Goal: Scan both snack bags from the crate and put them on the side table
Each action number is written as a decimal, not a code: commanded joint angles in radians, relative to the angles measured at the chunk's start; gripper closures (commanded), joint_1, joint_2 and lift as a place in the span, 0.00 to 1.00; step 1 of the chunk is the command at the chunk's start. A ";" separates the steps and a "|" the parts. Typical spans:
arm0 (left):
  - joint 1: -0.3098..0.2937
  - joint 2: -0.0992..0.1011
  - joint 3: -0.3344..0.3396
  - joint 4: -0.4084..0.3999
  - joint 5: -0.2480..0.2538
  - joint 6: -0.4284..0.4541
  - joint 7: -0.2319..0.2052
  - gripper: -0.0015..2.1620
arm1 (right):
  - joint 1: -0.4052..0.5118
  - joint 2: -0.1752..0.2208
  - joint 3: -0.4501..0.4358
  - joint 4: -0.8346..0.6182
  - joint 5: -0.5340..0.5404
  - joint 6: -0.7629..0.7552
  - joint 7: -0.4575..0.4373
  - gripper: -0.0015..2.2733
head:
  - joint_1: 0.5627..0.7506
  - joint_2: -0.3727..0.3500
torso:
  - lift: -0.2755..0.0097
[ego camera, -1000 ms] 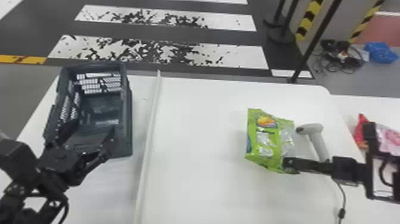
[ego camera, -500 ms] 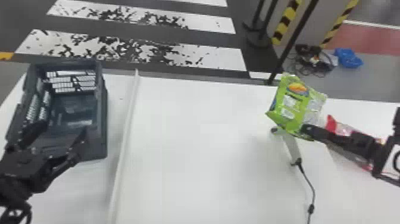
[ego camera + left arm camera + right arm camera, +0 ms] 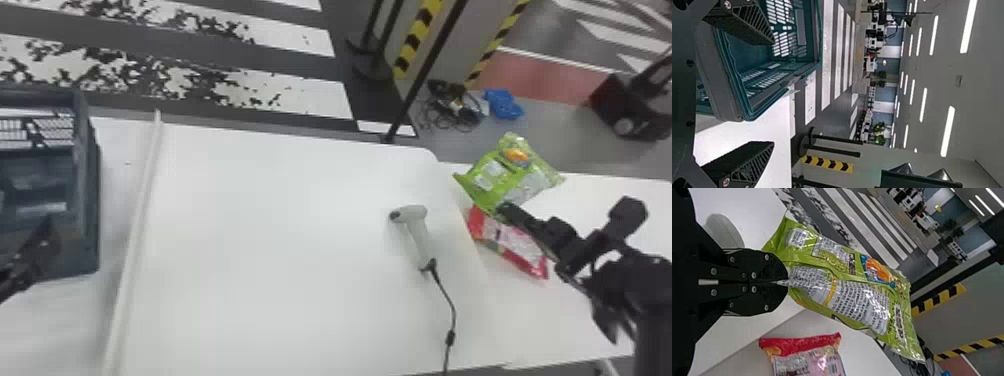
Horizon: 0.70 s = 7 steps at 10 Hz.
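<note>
Snack bag in green (image 3: 510,172) rides high by the side table (image 3: 580,192), pinched in the right pincer (image 3: 506,209)!
Head view: red snack bag (image 3: 510,247) lies on the side table, scanner (image 3: 420,235) rests on the main surface (image 3: 300,250), and over left, the left pincer (image 3: 35,260) is at the crate (image 3: 90,200). Left wrist view: that pincer stands spread, crate near one finger. Right wrist view: fingers clamp the green bag's edge, red bag lying lower down on the table.
</note>
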 commanded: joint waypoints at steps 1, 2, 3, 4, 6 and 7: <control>0.000 -0.001 -0.001 0.000 0.000 0.000 0.000 0.04 | -0.027 -0.021 0.016 0.125 0.011 -0.122 -0.055 0.99 | 0.70 0.03 | 0.66; 0.002 -0.001 -0.001 0.000 0.000 0.000 0.000 0.04 | -0.043 -0.037 0.028 0.185 0.021 -0.138 -0.112 0.98 | 0.70 0.03 | 0.66; 0.002 0.001 -0.001 0.000 0.000 0.000 0.000 0.04 | -0.046 -0.038 0.045 0.209 0.026 -0.150 -0.172 0.93 | 0.70 0.03 | 0.66; 0.002 0.001 -0.001 0.000 0.000 0.000 0.000 0.04 | -0.046 -0.041 0.054 0.234 0.043 -0.150 -0.178 0.81 | 0.70 0.03 | 0.66; 0.002 0.002 -0.001 -0.002 0.000 0.000 0.000 0.04 | -0.047 -0.037 0.065 0.243 0.060 -0.165 -0.190 0.04 | 0.70 0.03 | 0.66; 0.002 0.002 -0.001 -0.002 0.000 -0.003 0.000 0.04 | -0.046 -0.034 0.065 0.243 0.060 -0.168 -0.198 0.00 | 0.70 0.03 | 0.66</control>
